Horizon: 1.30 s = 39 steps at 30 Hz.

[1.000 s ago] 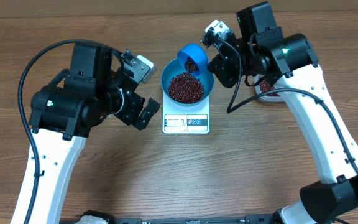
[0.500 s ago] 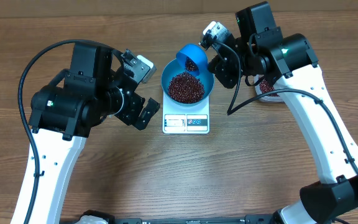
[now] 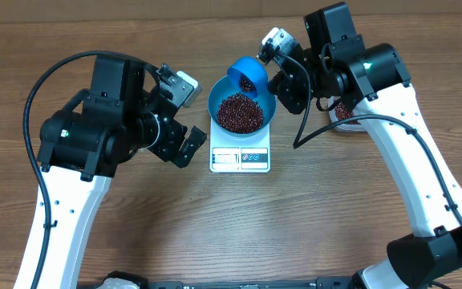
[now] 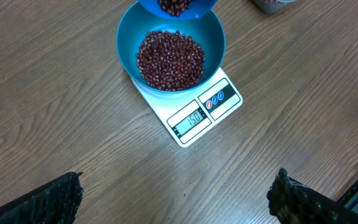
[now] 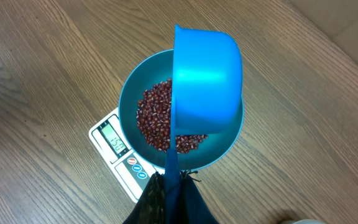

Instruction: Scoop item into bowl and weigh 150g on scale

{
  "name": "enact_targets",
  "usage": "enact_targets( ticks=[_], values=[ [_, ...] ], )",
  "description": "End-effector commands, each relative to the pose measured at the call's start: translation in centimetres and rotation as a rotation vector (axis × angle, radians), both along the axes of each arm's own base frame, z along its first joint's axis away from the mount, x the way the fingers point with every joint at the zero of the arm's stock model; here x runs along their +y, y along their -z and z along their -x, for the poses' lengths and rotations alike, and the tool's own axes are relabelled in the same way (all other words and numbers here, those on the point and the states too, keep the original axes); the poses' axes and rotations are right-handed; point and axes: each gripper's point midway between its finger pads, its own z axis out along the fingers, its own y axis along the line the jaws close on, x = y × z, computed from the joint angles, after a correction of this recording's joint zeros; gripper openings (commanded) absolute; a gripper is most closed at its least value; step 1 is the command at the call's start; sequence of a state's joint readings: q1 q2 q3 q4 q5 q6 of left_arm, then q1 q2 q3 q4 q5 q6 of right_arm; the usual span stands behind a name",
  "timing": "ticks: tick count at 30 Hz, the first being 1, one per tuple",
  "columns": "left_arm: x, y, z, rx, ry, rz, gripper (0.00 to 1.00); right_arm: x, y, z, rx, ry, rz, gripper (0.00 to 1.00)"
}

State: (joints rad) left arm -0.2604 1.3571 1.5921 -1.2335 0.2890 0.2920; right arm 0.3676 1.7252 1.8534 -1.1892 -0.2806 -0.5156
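The blue bowl (image 3: pixel 212 103) stands on the white scale (image 3: pixel 241 159) at the table's middle, with a heap of red-brown beans (image 3: pixel 240 112) in it. The scale's display (image 4: pixel 191 118) reads 150. My right gripper (image 5: pixel 171 180) is shut on the handle of a small blue scoop (image 5: pixel 207 74). That scoop (image 3: pixel 247 73) hangs tilted over the bowl's far rim with a few beans inside. My left gripper (image 4: pixel 179 186) is open and holds nothing, just left of the scale above bare wood.
A clear tub (image 3: pixel 345 114) with beans sits right of the bowl, mostly hidden behind my right arm. Both arms flank the scale closely. Bare wooden table lies in front of the scale.
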Motion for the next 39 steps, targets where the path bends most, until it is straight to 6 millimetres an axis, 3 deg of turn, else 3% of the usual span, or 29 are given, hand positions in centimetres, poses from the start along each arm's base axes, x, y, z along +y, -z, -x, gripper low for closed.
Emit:
enact_targets(
  ticks=[1,4,8,11,14,18,20,21,22,26,31,39],
  values=[
    [-0.3,-0.7,0.0,-0.024,0.022,0.011,1.00,0.2,-1.7,-0.1,-0.024,0.038,-0.040,0.04],
    [-0.3,-0.7,0.0,-0.024,0.022,0.011,0.99,-0.3,-2.0,-0.9,0.025,0.165,-0.113,0.04],
    [-0.3,-0.7,0.0,-0.024,0.022,0.011,0.99,-1.1,-3.3,-0.9,0.121,0.178,-0.297,0.04],
    [-0.3,-0.7,0.0,-0.024,0.022,0.011,1.00,-3.3,-4.6,-1.3,0.184,0.185,-0.449,0.04],
    [-0.3,-0.7,0.0,-0.024,0.022,0.011,1.00,-6.7,-6.6,-1.8,0.235,0.220,-0.634,0.04],
    [-0.3,-0.7,0.0,-0.024,0.022,0.011,0.99,-12.9,-8.7,-2.4,0.236,0.286,-0.826,0.04],
    [-0.3,-0.7,0.0,-0.024,0.022,0.011,1.00,-16.7,-9.3,-2.4,0.234,0.362,-0.907,0.04],
    [-0.3,-0.7,0.0,-0.024,0.022,0.011,1.00,-20.8,-9.9,-1.9,0.237,0.444,-1.002,0.04],
    [-0.3,-0.7,0.0,-0.024,0.022,0.011,1.00,-22.1,-9.9,-1.5,0.242,0.470,-1.036,0.04],
    [-0.3,-0.7,0.0,-0.024,0.022,0.011,1.00,-25.6,-8.7,-0.2,0.298,0.601,-1.110,0.04],
    [-0.3,-0.7,0.0,-0.024,0.022,0.011,1.00,-27.2,-6.4,0.7,0.359,0.726,-1.086,0.04],
    [-0.3,-0.7,0.0,-0.024,0.022,0.011,1.00,-29.6,-0.2,2.1,0.456,1.001,-0.756,0.04]
  ],
)
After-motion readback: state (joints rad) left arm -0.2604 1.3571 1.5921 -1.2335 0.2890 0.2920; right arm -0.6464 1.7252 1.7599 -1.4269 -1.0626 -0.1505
